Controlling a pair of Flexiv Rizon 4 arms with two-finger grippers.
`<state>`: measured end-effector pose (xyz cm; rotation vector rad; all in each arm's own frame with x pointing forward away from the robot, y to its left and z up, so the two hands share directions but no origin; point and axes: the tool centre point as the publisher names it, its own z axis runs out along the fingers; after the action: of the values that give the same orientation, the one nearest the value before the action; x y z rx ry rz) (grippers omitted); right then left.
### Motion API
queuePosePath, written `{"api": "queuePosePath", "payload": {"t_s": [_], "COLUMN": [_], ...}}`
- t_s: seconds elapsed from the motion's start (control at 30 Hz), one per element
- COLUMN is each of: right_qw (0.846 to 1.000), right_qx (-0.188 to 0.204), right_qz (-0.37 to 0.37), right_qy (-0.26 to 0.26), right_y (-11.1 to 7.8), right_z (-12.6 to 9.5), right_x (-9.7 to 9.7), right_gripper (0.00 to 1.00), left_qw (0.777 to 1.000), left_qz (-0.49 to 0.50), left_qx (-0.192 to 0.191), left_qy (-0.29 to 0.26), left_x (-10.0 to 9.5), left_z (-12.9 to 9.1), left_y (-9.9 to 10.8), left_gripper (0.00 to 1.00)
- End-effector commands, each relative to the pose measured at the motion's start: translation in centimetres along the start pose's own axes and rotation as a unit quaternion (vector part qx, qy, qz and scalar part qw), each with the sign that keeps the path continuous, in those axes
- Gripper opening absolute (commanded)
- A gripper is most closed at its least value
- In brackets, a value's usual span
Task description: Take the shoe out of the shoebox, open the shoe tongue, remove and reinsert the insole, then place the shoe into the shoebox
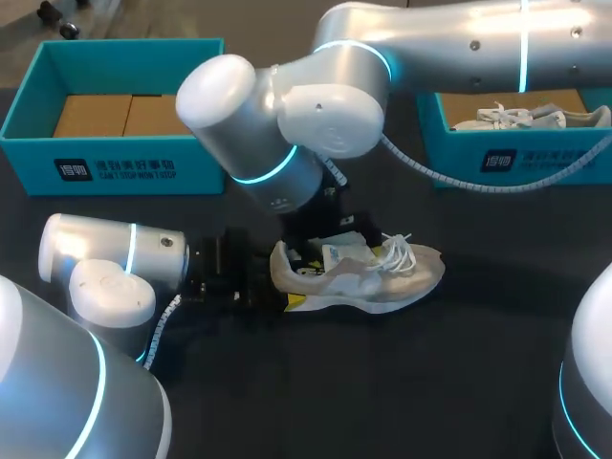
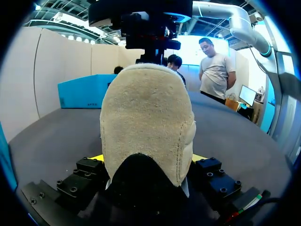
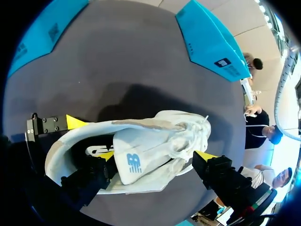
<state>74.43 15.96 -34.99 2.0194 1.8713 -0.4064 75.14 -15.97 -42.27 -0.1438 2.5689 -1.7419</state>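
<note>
Shoe (image 1: 368, 273) heel, clamped in left tool (image 2: 146, 159)

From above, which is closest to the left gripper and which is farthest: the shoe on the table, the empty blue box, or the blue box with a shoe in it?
1. The shoe on the table, with its heel in the left gripper.
2. The empty box, at the back left.
3. The box holding a shoe, at the back right.
</note>
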Motion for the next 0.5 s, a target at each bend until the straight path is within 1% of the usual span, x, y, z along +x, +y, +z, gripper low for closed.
{"api": "queuePosePath", "payload": {"t_s": [0.03, 0.07, 0.1, 0.17, 0.2, 0.3, 0.37, 0.5], "right_qw": [1.0, 1.0, 1.0, 1.0, 1.0, 1.0, 1.0, 1.0], "right_qx": [0.0, -0.001, -0.001, -0.001, -0.001, -0.002, -0.001, 0.005], "right_qz": [0.012, 0.013, 0.014, 0.015, 0.015, 0.015, 0.018, 0.019], "right_qy": [-0.004, -0.005, -0.006, -0.008, -0.009, -0.012, -0.015, -0.023], "right_y": [-0.1, 0.0, 0.1, 0.2, 0.3, 0.4, 0.4, 0.6], "right_z": [-0.1, -0.1, -0.2, -0.3, -0.3, -0.5, -0.6, -0.5], "right_x": [-0.4, -0.6, -0.7, -0.9, -0.9, -1.2, -1.5, -2.4], "right_gripper": [0.79, 0.54, 0.48, 0.45, 0.42, 0.4, 0.32, 0.23], "left_qw": [1.0, 1.0, 1.0, 1.0, 1.0, 1.0, 1.0, 1.0], "left_qz": [0.0, 0.0, 0.0, 0.0, 0.0, 0.0, 0.0, 0.0], "left_qx": [-0.002, -0.002, -0.002, -0.002, -0.002, -0.002, -0.002, -0.002], "left_qy": [0.001, 0.001, 0.001, 0.001, 0.001, 0.001, 0.001, 0.001], "left_x": [0.1, 0.1, 0.1, 0.1, 0.1, 0.1, 0.1, 0.1], "left_z": [0.0, 0.0, 0.0, 0.0, 0.0, 0.0, 0.0, 0.0], "left_y": [0.1, 0.1, 0.1, 0.1, 0.1, 0.1, 0.1, 0.1], "left_gripper": [0.0, 0.0, 0.0, 0.0, 0.0, 0.0, 0.0, 0.0]}}
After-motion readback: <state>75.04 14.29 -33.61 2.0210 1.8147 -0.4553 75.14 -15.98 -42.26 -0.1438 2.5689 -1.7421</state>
